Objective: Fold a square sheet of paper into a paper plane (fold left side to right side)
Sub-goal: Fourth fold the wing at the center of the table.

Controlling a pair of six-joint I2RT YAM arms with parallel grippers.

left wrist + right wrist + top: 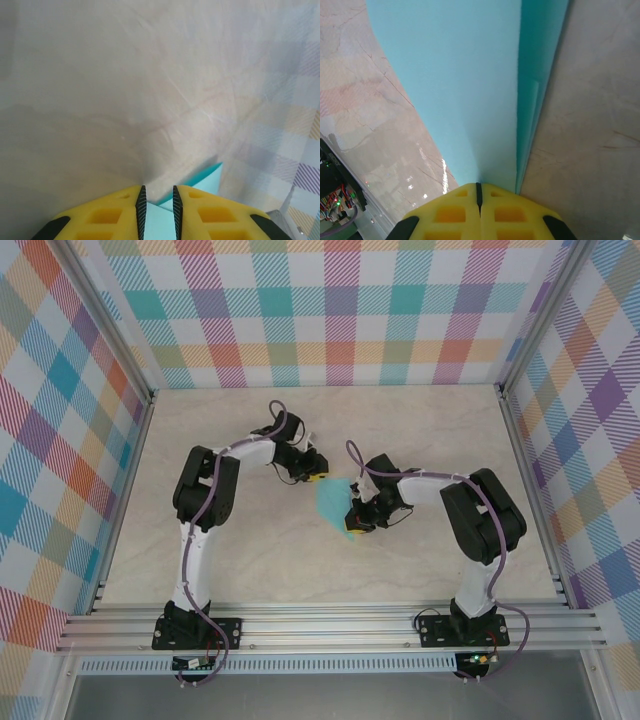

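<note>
Bright even light, soft shadows — wrist views mostly sharp

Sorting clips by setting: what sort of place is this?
Probably a lab test cell for robots, not a home or workshop: a pale marble-look table, walled on three sides by plaid-printed panels, with an aluminium frame along the near edge.

A beige marbled tabletop [300, 560] lies between plaid walls [340, 310], aluminium rails [330, 625] along its near edge.

Paper [470, 90] is running off the top edge beyond the right gripper [479, 192], its near end disappearing between the fingers [451, 214]; the bottom edge is cutting it off inside the left gripper [157, 205].
</note>
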